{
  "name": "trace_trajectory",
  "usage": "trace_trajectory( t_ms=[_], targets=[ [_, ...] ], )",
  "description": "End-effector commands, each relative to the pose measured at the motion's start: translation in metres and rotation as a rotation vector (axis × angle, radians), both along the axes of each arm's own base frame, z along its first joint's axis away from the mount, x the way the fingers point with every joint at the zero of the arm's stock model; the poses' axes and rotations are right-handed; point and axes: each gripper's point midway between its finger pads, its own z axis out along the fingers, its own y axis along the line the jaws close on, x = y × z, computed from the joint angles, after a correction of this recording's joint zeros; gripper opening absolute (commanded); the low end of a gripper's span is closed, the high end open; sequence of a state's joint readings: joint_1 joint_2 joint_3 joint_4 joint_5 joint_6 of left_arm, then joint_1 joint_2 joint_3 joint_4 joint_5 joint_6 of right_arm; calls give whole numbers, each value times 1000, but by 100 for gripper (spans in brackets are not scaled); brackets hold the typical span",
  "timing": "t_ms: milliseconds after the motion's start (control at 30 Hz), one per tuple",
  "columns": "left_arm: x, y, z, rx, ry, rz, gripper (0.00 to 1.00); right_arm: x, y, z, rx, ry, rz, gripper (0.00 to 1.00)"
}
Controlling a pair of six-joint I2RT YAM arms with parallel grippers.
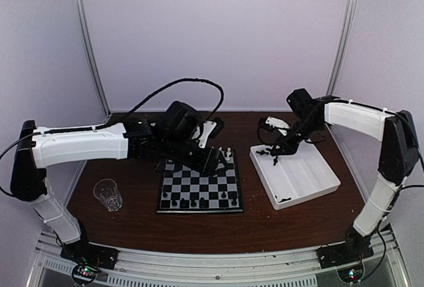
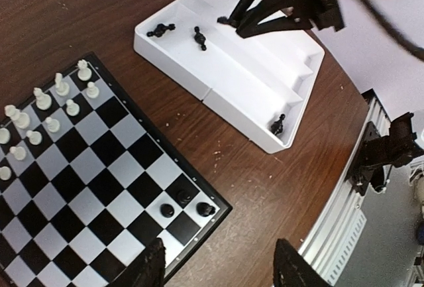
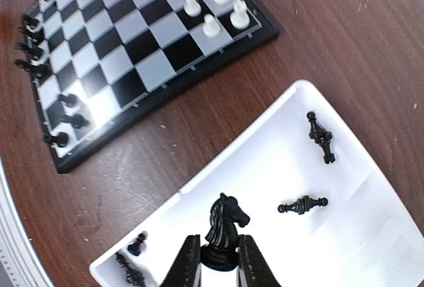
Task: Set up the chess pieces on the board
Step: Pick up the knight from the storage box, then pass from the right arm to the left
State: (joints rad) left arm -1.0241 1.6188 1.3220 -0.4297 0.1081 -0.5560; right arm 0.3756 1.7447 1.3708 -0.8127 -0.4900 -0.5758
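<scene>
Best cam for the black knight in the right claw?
Right wrist: the black knight stands upright, head shape clear, base pinched in the right claw. Left wrist shows only a dark blob at the claw tips; top external, too small to tell.

**CAMERA PLACEMENT: ONE FIXED, TWO WRIST-MOUNTED**

Top external: fixed high behind the arm bases at the desk's near edge, looking down and toward the far edge. Its range is long, taking in the whole desk [image 1: 218,230], the board [image 1: 199,184] and the white tray [image 1: 305,177].

Left wrist: above the board, angled toward the near right corner at medium range. The left gripper [image 2: 222,267] sits at the frame bottom.

Right wrist: close over the tray, looking down and toward the left edge. The right gripper [image 3: 218,260], clamped on a black knight [image 3: 225,224], sits at the frame bottom.

Shared by both wrist views: the tray, the board's right side and the bare desk strip between. The top view contains all of it.
</scene>
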Motion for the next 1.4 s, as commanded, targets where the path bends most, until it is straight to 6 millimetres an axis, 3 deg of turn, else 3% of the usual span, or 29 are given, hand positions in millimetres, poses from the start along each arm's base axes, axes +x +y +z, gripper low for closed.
trace_trajectory(
  t_ms=[0, 200, 367, 600, 900, 1233, 1367],
  targets=[
    [7, -37, 14, -197, 121, -8, 55, -31, 16, 39, 160, -12, 75, 16],
    [17, -67, 32, -447, 253, -65, 54, -66, 36, 67, 232, -18, 157, 17],
    [19, -81, 40, -498, 288, -94, 53, -87, 50, 82, 247, -51, 237, 17],
    [21, -96, 31, -536, 400, -81, 48, -101, 65, 91, 244, -59, 314, 17],
    [19, -102, 29, -582, 452, -97, 39, -108, 74, 93, 229, -68, 350, 17],
    [16, -104, 32, -601, 466, -121, 13, -108, 79, 94, 228, -75, 357, 17],
    [15, -104, 32, -607, 470, -123, 8, -108, 79, 93, 227, -77, 353, 18]
  ],
)
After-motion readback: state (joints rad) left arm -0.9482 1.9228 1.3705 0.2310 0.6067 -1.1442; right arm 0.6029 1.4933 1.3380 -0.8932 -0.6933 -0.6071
